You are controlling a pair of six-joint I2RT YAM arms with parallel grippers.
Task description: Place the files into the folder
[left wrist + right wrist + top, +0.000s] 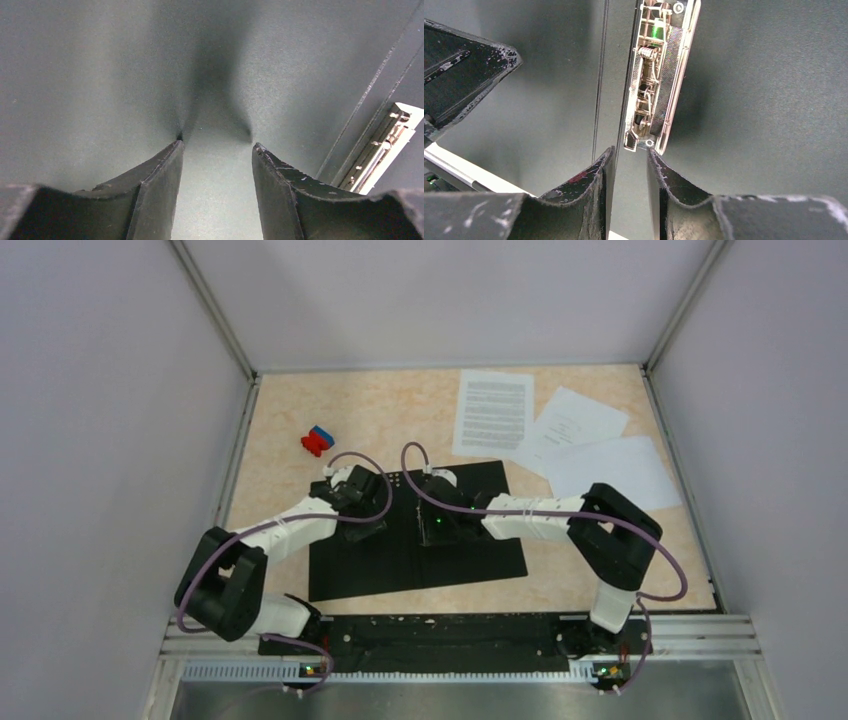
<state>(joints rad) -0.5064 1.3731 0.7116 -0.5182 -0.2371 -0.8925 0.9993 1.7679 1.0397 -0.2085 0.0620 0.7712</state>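
The folder [480, 560] lies open on the table, black inside up, with its metal spine clip [424, 502] down the middle. My left gripper [365, 525] is open, its tips down on the folder's left half [100, 75]; the left wrist view shows the gripper [217, 145] and the clip [385, 145] at right. My right gripper [437, 528] is over the spine, jaws narrowly apart and empty [630, 151], just short of the clip's near end [659, 75]. The files lie at back right: one printed sheet [492, 412] and two nearly blank sheets [575, 425] [612, 470].
A small red-and-blue block [317, 441] sits on the table left of the folder's far edge. Grey walls close in the table on three sides. A left finger [464, 75] shows at the upper left of the right wrist view.
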